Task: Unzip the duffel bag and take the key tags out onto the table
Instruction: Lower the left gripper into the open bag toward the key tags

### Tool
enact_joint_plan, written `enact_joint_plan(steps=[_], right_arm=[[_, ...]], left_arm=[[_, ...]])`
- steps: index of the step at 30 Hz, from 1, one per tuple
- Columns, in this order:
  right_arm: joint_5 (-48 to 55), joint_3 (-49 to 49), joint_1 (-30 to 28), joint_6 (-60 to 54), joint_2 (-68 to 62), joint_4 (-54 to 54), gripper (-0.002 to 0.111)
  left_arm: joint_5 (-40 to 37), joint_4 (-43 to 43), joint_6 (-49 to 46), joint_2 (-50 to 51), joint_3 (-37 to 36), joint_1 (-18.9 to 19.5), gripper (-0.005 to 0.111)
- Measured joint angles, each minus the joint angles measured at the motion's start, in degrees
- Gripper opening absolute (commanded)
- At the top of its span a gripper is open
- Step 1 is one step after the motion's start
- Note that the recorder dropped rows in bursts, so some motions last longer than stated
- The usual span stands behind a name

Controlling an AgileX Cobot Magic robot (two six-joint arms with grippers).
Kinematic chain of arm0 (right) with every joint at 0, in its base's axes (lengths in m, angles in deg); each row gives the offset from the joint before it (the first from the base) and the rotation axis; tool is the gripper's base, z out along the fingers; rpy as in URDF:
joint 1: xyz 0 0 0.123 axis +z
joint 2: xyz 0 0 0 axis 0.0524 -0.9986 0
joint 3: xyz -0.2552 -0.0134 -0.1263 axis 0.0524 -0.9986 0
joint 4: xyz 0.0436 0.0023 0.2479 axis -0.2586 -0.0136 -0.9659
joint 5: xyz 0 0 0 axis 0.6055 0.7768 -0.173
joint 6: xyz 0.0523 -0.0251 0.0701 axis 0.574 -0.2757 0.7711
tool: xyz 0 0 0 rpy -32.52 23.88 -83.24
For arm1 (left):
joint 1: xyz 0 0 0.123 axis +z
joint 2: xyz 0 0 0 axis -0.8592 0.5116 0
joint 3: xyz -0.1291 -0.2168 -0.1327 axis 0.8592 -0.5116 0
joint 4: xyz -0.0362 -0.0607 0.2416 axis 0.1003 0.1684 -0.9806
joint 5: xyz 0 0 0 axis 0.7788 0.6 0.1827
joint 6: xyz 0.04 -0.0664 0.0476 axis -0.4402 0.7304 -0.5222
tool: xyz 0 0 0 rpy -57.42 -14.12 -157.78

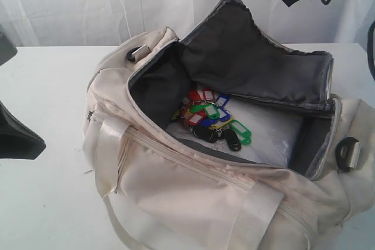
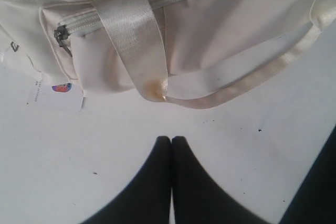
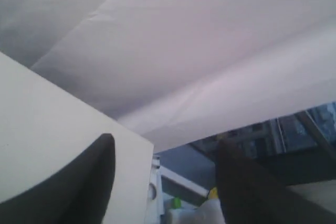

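Closest to us is the front of the bag (image 1: 193,185), low in the outside view and filling most of the frame. Its top is unzipped, and the flap (image 1: 246,57) is folded back toward the upper right. We can see the tags (image 1: 211,118) inside, in a little heap at the middle of the frame. None are out on the tabletop (image 1: 47,86) yet.

Our left tool (image 2: 171,145) is closed with nothing in it. It sits well above the tabletop, just beside the bag's front and near a strap (image 2: 131,40). Our right tool (image 3: 165,150) is open and holds nothing. It is up in the upper right corner of the outside view, well apart from the bag, and its camera sees mostly the curtain (image 3: 210,51).

We think a few things could go wrong:
- The tags are a loose bunch, so a pinch on just one could slip.
- Hanging tags might catch on the bag's edge on the way out.
- A tool could grab the dark lining instead.
- The flap is soft, so a bump could tip it back over the hole.
- The left tool could snag the strap and drag the bag.
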Motion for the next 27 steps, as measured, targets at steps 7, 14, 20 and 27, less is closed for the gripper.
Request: enact_joint_plan(steps=[7,14,20,27], right_arm=[[5.75,0.00,0.00,-3.46,4.39,-18.05,0.000],[9.40,0.00,0.00,-23.13,13.22,-54.25,0.000],[20.57,-3.12,0.11,-29.26,21.11,-63.60,0.000],[18.86,-18.75,0.01,-30.01,36.08,-66.22,0.000]], left_arm=[[0.39,0.00,-0.15,0.00,0.00,0.00,0.000],[4.67,0.16,-1.41,0.00,-0.81,0.00,0.000],[13.14,5.37,-1.55,0.00,-2.32,0.00,0.000],[8.08,12.06,-3.92,5.60,6.07,0.00,0.000]])
